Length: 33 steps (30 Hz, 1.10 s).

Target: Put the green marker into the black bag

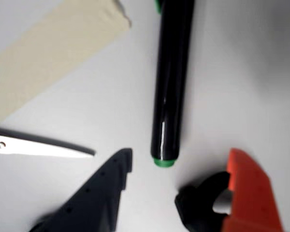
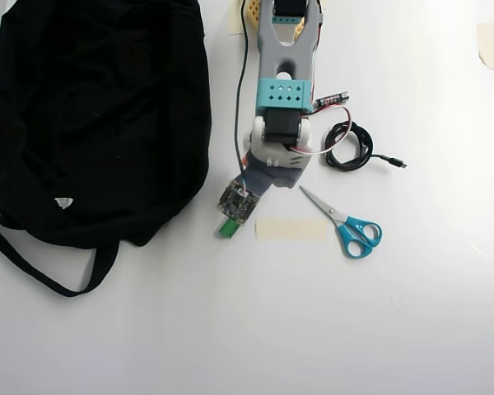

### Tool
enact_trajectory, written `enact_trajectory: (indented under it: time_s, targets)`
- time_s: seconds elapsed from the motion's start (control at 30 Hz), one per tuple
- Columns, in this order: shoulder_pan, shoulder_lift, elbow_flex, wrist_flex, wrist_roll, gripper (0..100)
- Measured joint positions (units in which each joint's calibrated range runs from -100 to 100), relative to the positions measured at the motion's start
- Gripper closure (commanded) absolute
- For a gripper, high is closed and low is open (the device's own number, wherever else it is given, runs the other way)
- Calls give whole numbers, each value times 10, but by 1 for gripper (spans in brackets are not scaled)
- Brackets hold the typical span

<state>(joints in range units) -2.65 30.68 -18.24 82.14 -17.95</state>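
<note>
Flanking the green marker (image 1: 170,92): scissors (image 1: 38,146), beige tape (image 1: 48,53).

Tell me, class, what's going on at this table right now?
A single robot arm reaches over the white table, its end effector open and hovering just short of the green marker, which lies flat and ungrasped. The black bag sits to the left in the overhead view, apart from the marker. Scissors, a strip of tape and a coiled cable lie nearby.
</note>
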Motion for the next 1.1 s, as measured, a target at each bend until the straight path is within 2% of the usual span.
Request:
enact_trajectory:
  time_s: [0.37, 1.1]
  targets:
    - [10, 18, -1, -33, 0, 73]
    - [17, 116, -89, -33, 0, 73]
